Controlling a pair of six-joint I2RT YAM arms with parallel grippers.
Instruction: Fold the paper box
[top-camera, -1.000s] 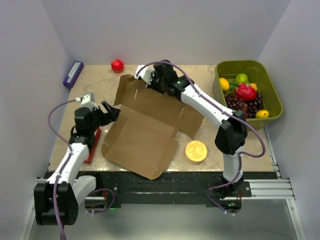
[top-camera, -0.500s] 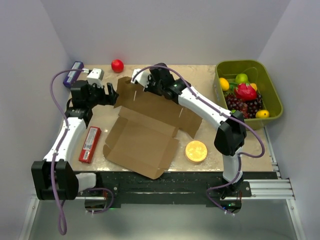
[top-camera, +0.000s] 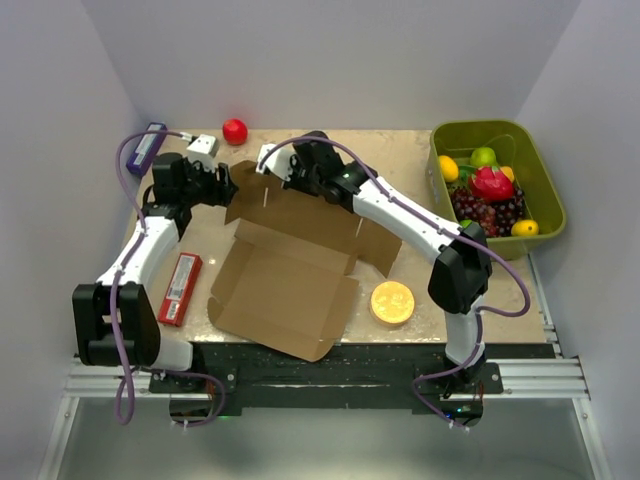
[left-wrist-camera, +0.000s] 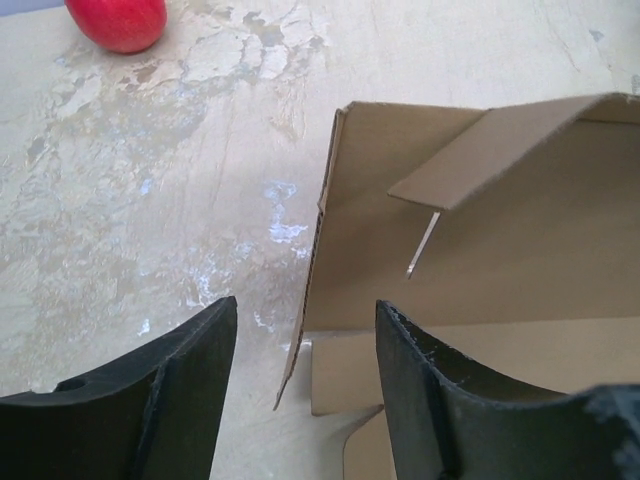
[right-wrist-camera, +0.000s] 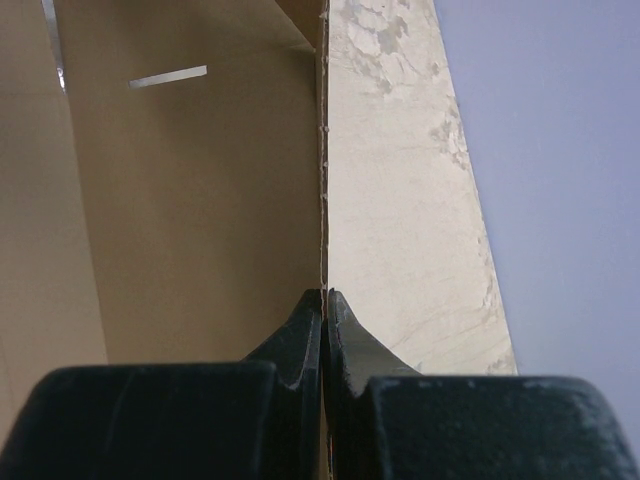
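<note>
Here's the paper box (top-camera: 290, 270) in the middle of the surface (top-camera: 200, 235): its base panel lies flat toward the near edge and its back wall is tipped up on the far side, long axis running left to right across the table. The right jaws are pressed together on that raised wall, pinching its top edge near the far-left corner. The right wrist view shows the cardboard edge vanishing straight into the closed tips, so that side looks anchored. Now the left jaws: spread wide, nothing in them, hovering at the wall's left end. From the left wrist view the upright cardboard edge stands just ahead and lines up with the gap between the tips, a small side flap angling off beyond it to the right. That's the relation that counts: the box lies directly forward of the left jaws, and the left arm (top-camera: 150, 240) is plainly the nearer one to that end flap. The red ball (top-camera: 235, 131) sits well apart, out of the way.
</note>
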